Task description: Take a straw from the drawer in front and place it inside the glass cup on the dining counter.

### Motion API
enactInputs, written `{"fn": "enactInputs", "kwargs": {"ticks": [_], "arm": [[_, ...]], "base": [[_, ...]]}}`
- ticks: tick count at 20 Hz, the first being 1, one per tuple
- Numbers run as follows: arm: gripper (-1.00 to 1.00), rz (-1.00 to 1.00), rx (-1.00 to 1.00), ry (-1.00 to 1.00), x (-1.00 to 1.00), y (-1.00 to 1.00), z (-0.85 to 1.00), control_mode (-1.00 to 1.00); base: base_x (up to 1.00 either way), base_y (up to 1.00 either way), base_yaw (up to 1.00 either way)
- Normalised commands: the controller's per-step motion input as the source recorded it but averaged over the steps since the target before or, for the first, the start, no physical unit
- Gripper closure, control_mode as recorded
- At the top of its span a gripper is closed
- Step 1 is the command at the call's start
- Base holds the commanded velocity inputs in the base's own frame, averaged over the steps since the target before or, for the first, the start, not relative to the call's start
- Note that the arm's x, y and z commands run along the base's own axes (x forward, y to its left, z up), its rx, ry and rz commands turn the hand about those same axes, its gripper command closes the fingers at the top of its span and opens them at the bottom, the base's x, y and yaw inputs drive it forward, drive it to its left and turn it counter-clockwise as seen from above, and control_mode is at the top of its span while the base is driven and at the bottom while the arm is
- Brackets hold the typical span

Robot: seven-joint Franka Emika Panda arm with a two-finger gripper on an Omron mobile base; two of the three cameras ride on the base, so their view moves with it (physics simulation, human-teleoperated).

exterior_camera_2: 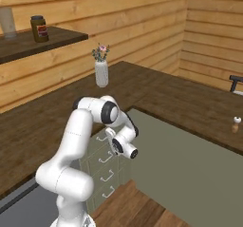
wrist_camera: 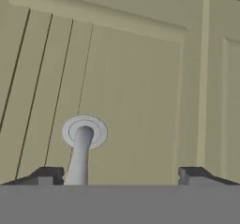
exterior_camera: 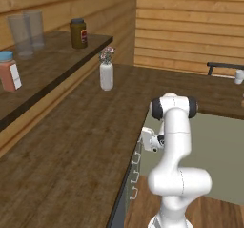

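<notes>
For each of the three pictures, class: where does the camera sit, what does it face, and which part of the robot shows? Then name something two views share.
Left base view: behind the arm, left; faces the dining counter.
Right base view: behind, right; faces the same counter and the drawer fronts below it.
Hand view: on the hand, close to a green drawer front, a grey handle between the open tool tips.
Shared: both base views show the white vase and the arm.

The glossy white, rounded-segment robot arm (exterior_camera_2: pixel 76 140) is showing dark joint bands (black at the elbow) and small dark, blocky fingertips (wrist_camera: pixel 47 175).
</notes>
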Motion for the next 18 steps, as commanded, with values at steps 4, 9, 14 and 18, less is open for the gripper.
{"fn": "enactInputs", "kwargs": {"ticks": [4, 9, 14, 18], "arm": [[1.0, 0.0, 0.0, -0.01, -0.16, 0.27, -0.24, -1.0], [1.0, 0.0, 0.0, -0.13, -0.9, 0.0, -0.03, -1.0], [1.0, 0.0, 0.0, -0.05, -0.98, -0.51, 0.0, -1.0], [1.0, 0.0, 0.0, 0.0, -0.82, -0.95, 0.09, -1.0]], "base": [[0.0, 0.0, 0.0], [0.0, 0.0, 0.0], [0.0, 0.0, 0.0], [0.0, 0.0, 0.0]]}}
